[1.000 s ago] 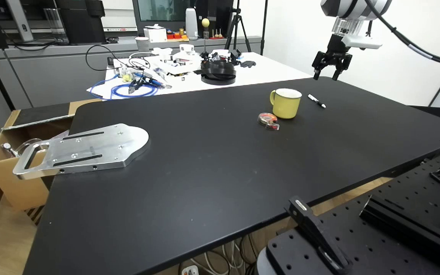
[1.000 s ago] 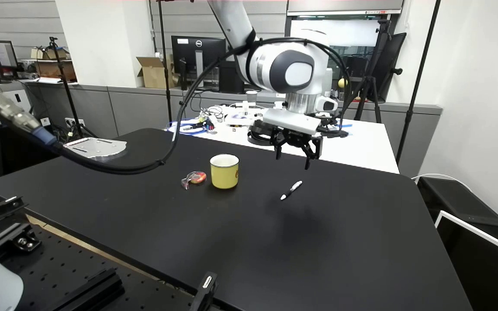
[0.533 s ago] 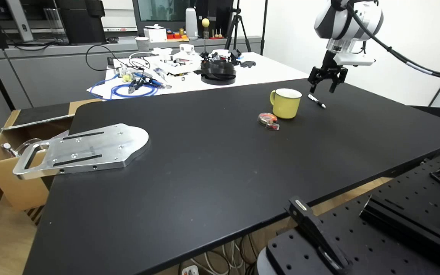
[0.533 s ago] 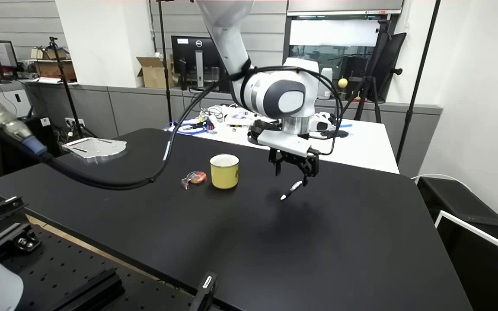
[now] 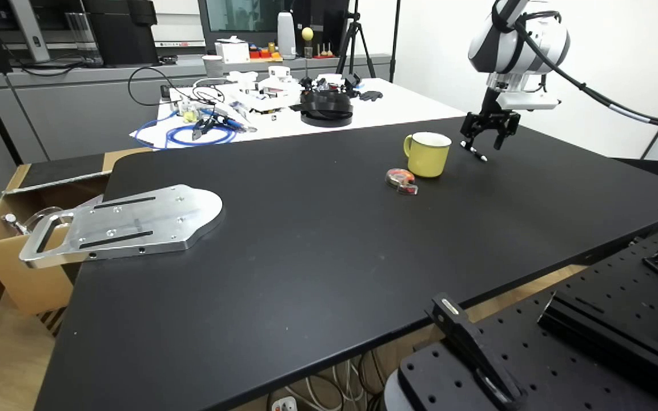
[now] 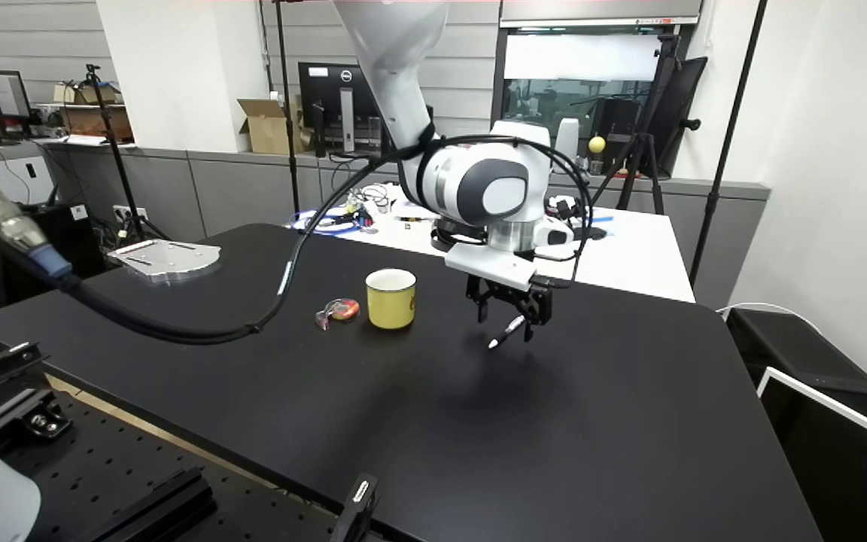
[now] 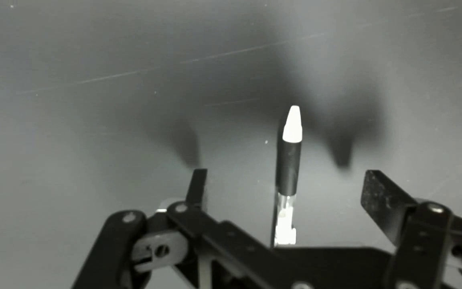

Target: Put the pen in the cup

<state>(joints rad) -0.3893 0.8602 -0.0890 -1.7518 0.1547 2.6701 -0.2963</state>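
Observation:
The pen [image 7: 289, 168], black and white with a white tip, lies flat on the black table in the wrist view and in both exterior views [image 5: 480, 156] [image 6: 507, 332]. The yellow cup [image 5: 427, 160] stands upright near it, a short way to the side; it also shows in an exterior view [image 6: 390, 302] and is out of the wrist view. My gripper [image 7: 286, 171] is open, pointing down low over the pen, with one finger on each side and gaps to both. It holds nothing. The gripper [image 5: 482, 144] hides part of the pen's rear in the exterior views.
A small red and clear object [image 5: 402, 181] lies beside the cup. A silver metal plate [image 5: 135, 222] lies at the far end of the black table [image 5: 306, 274]. A white table [image 5: 374, 117] with clutter adjoins. A thick cable [image 6: 253, 329] hangs from the arm.
The gripper has moved down toward the table, and its fingers now stand low around the pen. It stays open. The pen, cup and red object have not moved.

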